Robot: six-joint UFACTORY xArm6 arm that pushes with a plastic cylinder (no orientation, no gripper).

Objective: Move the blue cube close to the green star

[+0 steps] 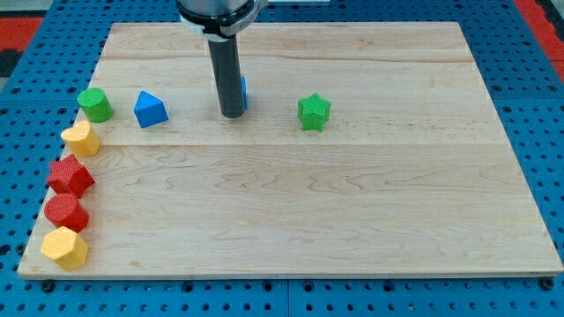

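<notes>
Blue cube (242, 91) mostly hidden behind my tip (232, 114) (touching?); green star (314, 112) at view's right.

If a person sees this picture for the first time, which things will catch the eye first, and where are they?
First comes the dark rod, dropping from the view's top to my tip on the wooden board, with the blue cube mostly hidden just behind it. To its right stands the green star, apart. Then a column of red and yellow blocks runs down the board's left edge, below a green cylinder and beside a blue block.
</notes>
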